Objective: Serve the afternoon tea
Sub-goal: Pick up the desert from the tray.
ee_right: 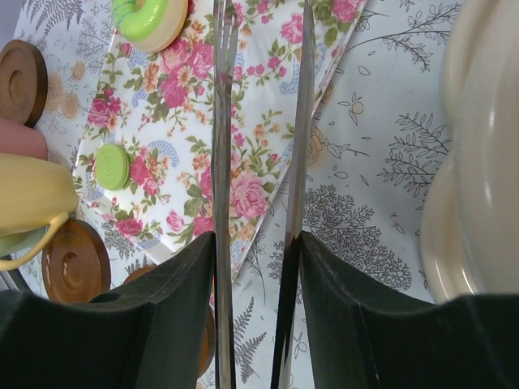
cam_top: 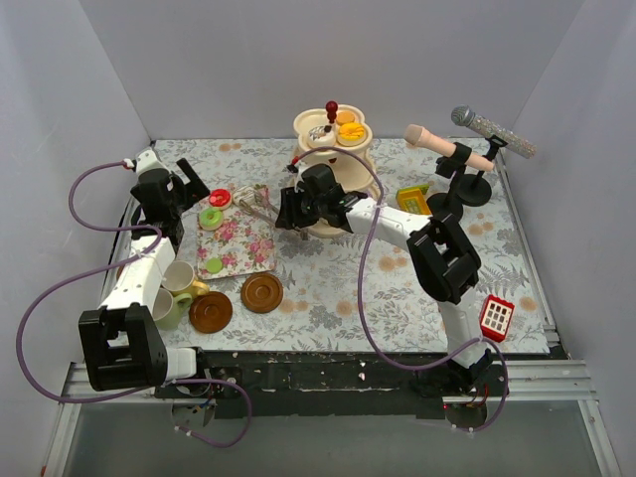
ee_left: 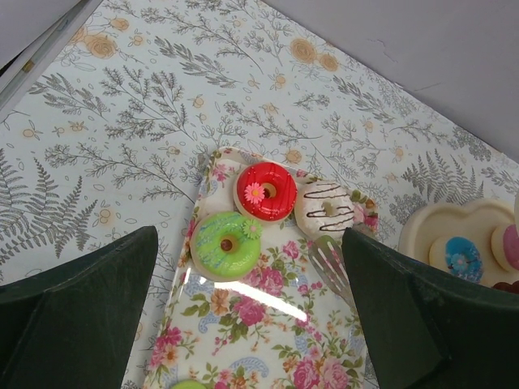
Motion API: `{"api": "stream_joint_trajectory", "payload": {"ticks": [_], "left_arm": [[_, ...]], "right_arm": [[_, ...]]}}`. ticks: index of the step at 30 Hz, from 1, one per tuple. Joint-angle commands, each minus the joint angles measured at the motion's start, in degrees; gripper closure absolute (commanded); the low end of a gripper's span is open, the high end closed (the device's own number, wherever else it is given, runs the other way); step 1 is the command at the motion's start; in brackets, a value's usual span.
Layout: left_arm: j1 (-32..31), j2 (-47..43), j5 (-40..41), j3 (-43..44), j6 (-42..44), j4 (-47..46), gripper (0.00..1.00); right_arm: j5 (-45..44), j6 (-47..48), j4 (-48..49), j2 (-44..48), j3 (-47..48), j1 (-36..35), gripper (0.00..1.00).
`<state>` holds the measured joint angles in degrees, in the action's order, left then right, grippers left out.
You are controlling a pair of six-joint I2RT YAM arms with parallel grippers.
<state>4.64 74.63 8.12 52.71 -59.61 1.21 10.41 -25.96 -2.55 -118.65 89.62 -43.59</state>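
Note:
The cream three-tier stand (cam_top: pixel 333 149) with a red knob holds cakes at the back centre. Left of it, the floral tray (cam_top: pixel 243 243) carries a red donut (ee_left: pixel 265 190), a green donut (ee_left: pixel 226 241), a white striped donut (ee_left: pixel 326 207) and a green macaron (ee_right: pixel 113 166). My left gripper (ee_left: pixel 250 275) hovers open above the tray's far end, holding nothing. My right gripper (ee_right: pixel 258 243) is shut on the metal tongs (ee_right: pixel 223 121), whose two arms stand apart and point over the tray. Cups (cam_top: pixel 179 276) and brown saucers (cam_top: pixel 261 293) sit at the front left.
Two toy microphones (cam_top: pixel 492 134) rest on a black stand (cam_top: pixel 467 189) at the back right. A yellow-green block (cam_top: pixel 413 199) lies by the stand and a red-white block (cam_top: pixel 495 316) at the front right. White walls enclose the table.

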Motion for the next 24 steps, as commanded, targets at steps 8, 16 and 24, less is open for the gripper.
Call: {"api": "stream_joint_trajectory", "payload": {"ticks": [8, 16, 24], "left_arm": [[-0.07, 0.16, -0.65, 0.03, 0.20, -0.86, 0.02], [-0.07, 0.08, -0.74, -0.06, 0.20, -0.86, 0.02], [0.01, 0.08, -0.91, -0.15, 0.29, -0.86, 0.02]], "right_arm": [[-5.48, -0.06, -2.11, -3.52, 4.59, -0.26, 0.47], [-6.29, 0.03, -2.38, -5.18, 6.53, -1.05, 0.47], [-6.46, 0.55, -3.52, -7.21, 9.51, -0.97, 0.51]]}}
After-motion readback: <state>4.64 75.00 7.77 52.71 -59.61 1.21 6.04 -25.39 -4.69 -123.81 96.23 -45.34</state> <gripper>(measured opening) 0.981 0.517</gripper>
